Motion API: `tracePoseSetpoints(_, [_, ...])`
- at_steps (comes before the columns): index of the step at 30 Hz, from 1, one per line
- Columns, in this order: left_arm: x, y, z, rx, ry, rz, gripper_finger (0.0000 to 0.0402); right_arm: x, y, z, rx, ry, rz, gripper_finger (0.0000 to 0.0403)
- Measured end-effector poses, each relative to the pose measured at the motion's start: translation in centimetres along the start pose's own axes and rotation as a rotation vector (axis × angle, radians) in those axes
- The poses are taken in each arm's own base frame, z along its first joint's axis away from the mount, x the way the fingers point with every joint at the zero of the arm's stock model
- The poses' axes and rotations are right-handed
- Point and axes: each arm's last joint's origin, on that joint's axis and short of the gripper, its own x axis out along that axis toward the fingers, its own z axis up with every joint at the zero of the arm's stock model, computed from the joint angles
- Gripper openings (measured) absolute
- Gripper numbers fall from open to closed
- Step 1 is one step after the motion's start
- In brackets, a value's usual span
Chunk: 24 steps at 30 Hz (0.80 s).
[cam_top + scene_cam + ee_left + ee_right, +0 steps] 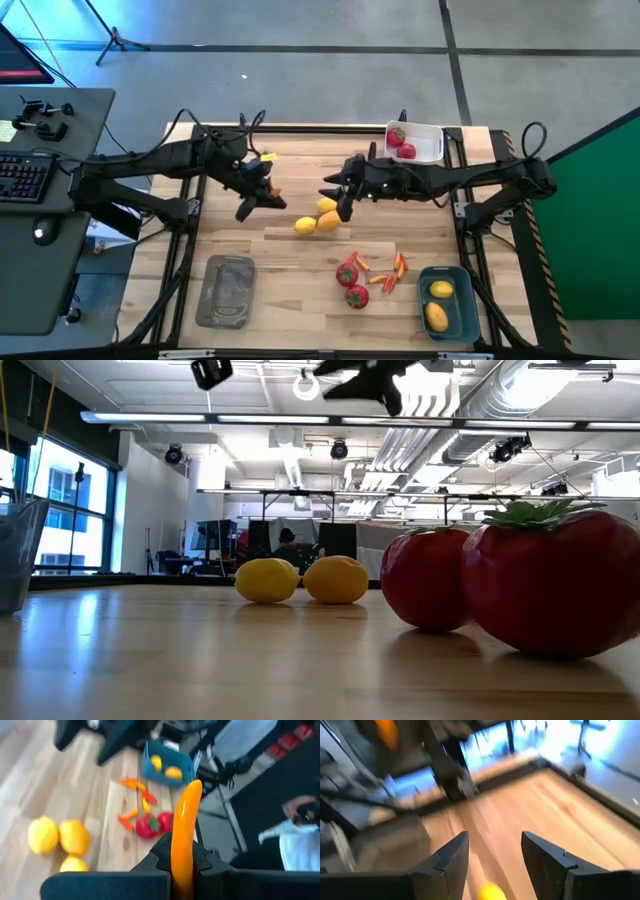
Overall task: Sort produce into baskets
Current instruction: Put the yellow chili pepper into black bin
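My left gripper (268, 193) is left of the table's middle and above it, shut on a thin orange pepper (185, 825). My right gripper (337, 198) is open and empty over three yellow lemons (320, 217) that lie on the table near its middle; one lemon (492, 892) shows between its fingers. Two red fruits (352, 284) and several peppers (385, 270) lie nearer the front. The white basket (432, 133) holds red fruits, the blue basket (462, 320) holds two lemons, and the grey tray (227, 290) is at the front left. My left gripper pinches the orange pepper between its two fingers (161, 851), at the pepper's lower part (182, 865). The pepper lies along the fingers and its free end (194, 787) sticks out past them. It is lifted clear of the table.
The lemons (300, 580) and red fruits (500, 580) stand out in the low view. A desk with a keyboard (25, 178) is left of the table. A person's hand (300, 810) shows beyond the table. Bare wood lies between the grey tray and the red fruits.
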Motion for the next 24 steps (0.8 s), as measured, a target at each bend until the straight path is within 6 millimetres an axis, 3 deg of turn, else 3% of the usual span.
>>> tracePoseSetpoints(6, [-0.8, -2.7, -1.2, -0.095, 0.178, 0.01, 0.0, 0.1, -0.5, -1.7, -0.03, 0.161, -0.053, 0.0171])
tracePoseSetpoints(14, [-1.9, -6.4, -5.4, -0.217, 0.395, 0.04, 0.0, -0.1, -0.1, -2.2, -0.027, 0.198, -0.051, 0.0171])
tracePoseSetpoints(19, [-2.3, -6.9, -8.3, -0.29, 0.454, 0.069, 0.0, -0.1, -0.2, -2.2, -0.026, 0.201, -0.054, 0.0171])
tracePoseSetpoints(24, [-1.3, -6.6, -11.0, -0.319, 0.485, 0.074, 0.0, -0.1, -0.2, -2.2, -0.026, 0.202, -0.054, 0.0171])
